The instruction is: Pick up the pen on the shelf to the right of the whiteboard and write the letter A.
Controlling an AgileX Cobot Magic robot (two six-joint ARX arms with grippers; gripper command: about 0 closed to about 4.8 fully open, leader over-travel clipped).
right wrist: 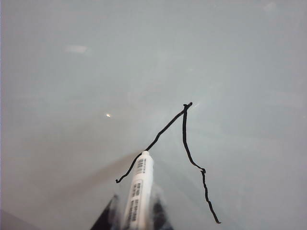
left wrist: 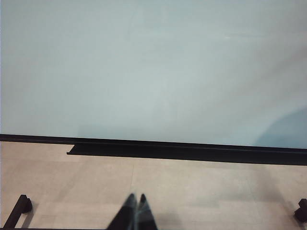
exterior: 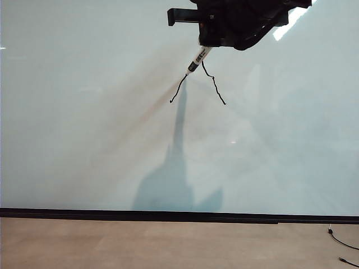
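The whiteboard point(exterior: 84, 140) fills the exterior view. At its top, my right gripper point(exterior: 216, 39) is shut on the pen point(exterior: 199, 58), a slim white marker with black lettering that slants down to the left. The letter A point(exterior: 216, 87) shows as two thin, wobbly black strokes meeting at a peak. In the right wrist view the pen point(right wrist: 138, 191) sits between the jaws of the right gripper point(right wrist: 136, 206). Its tip lies over the left stroke of the letter A point(right wrist: 184, 129); contact cannot be told. My left gripper point(left wrist: 136, 197) is shut and empty, held level towards the whiteboard.
A black shelf point(left wrist: 182, 151) runs under the board's lower edge, with tan floor point(exterior: 168, 246) in front. A thin black cable point(exterior: 342, 244) lies at the floor's right. Black stand feet point(left wrist: 21, 206) sit near the left gripper.
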